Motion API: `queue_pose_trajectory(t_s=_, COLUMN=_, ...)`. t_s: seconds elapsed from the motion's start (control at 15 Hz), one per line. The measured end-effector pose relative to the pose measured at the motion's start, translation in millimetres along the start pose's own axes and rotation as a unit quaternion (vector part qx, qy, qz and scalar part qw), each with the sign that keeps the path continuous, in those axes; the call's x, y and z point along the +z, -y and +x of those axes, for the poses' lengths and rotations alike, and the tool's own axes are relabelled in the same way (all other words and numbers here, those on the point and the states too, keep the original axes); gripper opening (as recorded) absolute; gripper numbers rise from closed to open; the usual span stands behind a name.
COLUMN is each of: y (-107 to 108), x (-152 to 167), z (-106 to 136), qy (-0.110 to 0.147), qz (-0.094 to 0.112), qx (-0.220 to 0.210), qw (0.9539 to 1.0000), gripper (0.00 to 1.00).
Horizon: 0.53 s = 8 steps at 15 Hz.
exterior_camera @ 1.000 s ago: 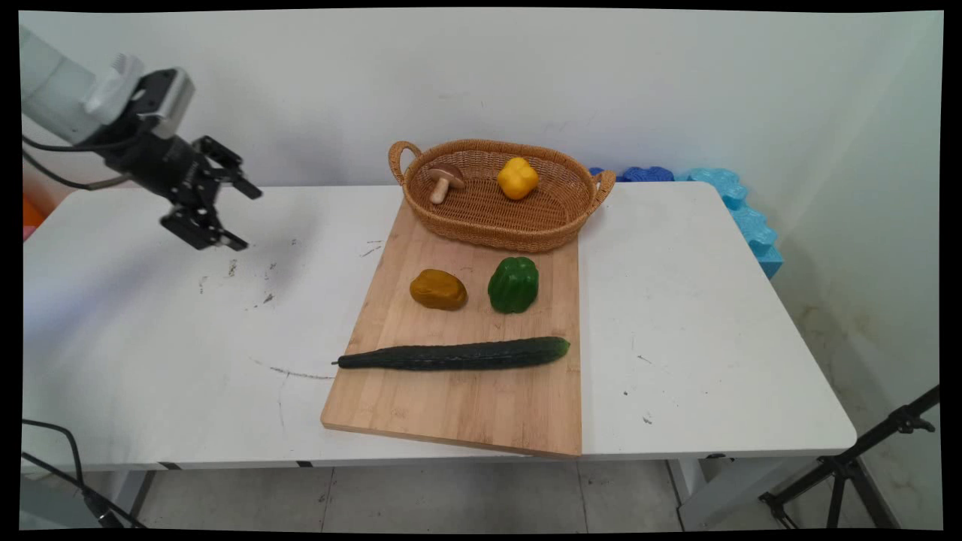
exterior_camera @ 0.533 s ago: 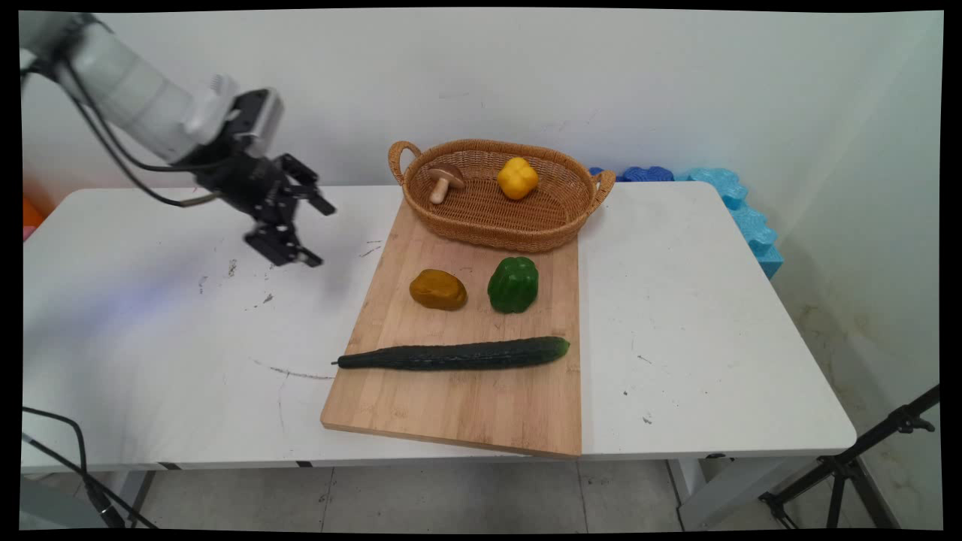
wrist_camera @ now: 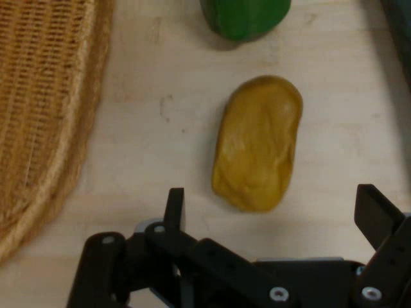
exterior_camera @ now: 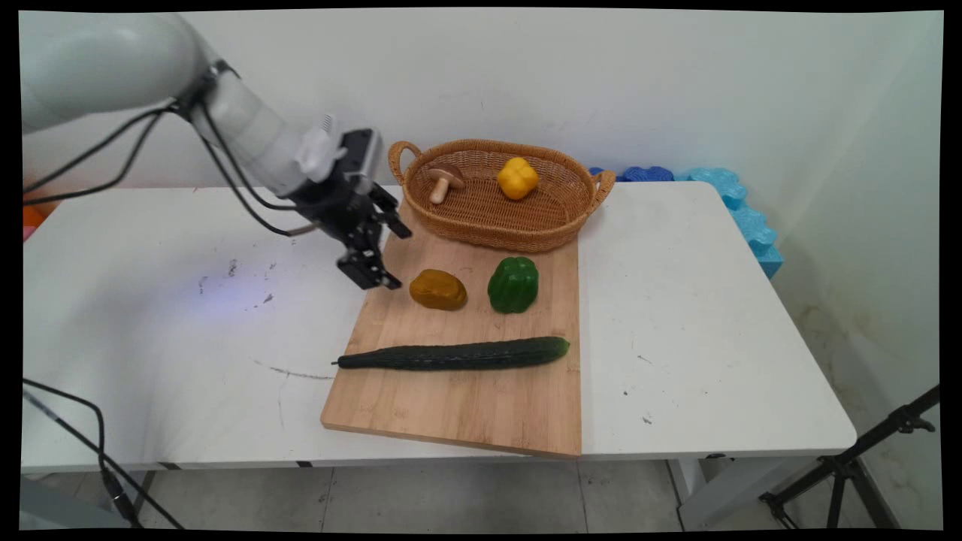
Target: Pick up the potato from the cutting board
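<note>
The black two-finger gripper (exterior_camera: pixel 391 254) has swung right; spread fingers (wrist_camera: pixel 174 206) hover short of the brown-yellow lumpy potato (wrist_camera: pixel 258 142), untouched.

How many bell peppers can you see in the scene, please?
2: a yellow pepper inside the wicker basket, and a green pepper on the cutting board beside the potato.
</note>
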Motion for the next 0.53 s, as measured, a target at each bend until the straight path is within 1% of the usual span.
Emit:
queue_pose_trajectory(t_s=0.33, y=4, x=49, z=18, qy=0.007, qz=-0.004, qx=0.011, qw=0.9999, gripper=1.0)
queue_pose_trajectory(t_s=0.53, y=5, x=66, z=23, qy=0.011, qz=-0.006, qx=0.013, qw=0.9998, gripper=1.0)
